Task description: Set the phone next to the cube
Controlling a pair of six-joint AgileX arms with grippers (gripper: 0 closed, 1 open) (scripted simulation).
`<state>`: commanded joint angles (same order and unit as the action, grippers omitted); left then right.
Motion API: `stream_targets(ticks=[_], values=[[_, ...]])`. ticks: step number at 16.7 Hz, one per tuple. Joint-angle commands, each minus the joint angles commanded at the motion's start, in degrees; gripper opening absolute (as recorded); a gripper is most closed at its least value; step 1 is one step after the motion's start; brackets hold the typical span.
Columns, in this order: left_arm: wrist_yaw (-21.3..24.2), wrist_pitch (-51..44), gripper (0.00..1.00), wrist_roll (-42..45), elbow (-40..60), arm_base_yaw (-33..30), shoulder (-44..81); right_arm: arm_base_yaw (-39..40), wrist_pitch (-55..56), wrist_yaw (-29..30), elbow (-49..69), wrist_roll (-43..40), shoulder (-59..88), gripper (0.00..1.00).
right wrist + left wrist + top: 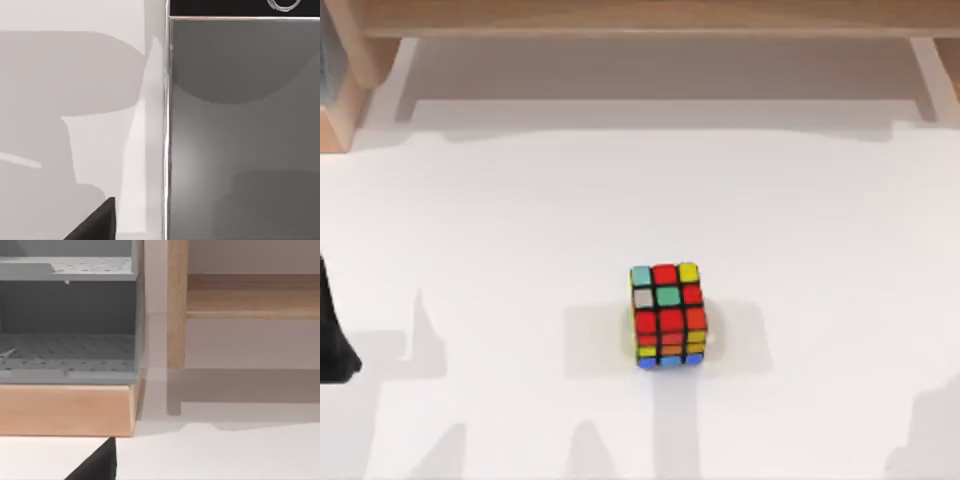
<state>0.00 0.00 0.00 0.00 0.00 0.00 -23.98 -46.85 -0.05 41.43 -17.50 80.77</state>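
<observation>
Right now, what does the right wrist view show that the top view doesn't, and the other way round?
The right wrist view shows the phone, close up, lying flat with its grey screen and silver rim. The top view shows the cube standing near the middle of the table, a wooden shelf along the far edge, and part of the left arm at the left edge. Both share the white table surface and shadows on it.
</observation>
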Motion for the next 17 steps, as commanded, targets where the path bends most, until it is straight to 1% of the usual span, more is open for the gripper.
stream_targets(ticks=[3, 9, 17], values=[[0.00, 0.00, 1.00, 0.00, 0.00, 0.00, 0.00, -1.29, -2.28, 0.05, 2.48, -0.97, 3.82, 1.00], [0.00, 0.00, 1.00, 0.00, 0.00, 0.00, 0.00, -1.14, -2.08, 0.06, 2.30, -0.89, 3.97, 1.00], [0.00, 0.00, 1.00, 0.00, 0.00, 0.00, 0.00, -1.27, 8.51, 0.05, -2.66, -0.85, 9.64, 1.00]])
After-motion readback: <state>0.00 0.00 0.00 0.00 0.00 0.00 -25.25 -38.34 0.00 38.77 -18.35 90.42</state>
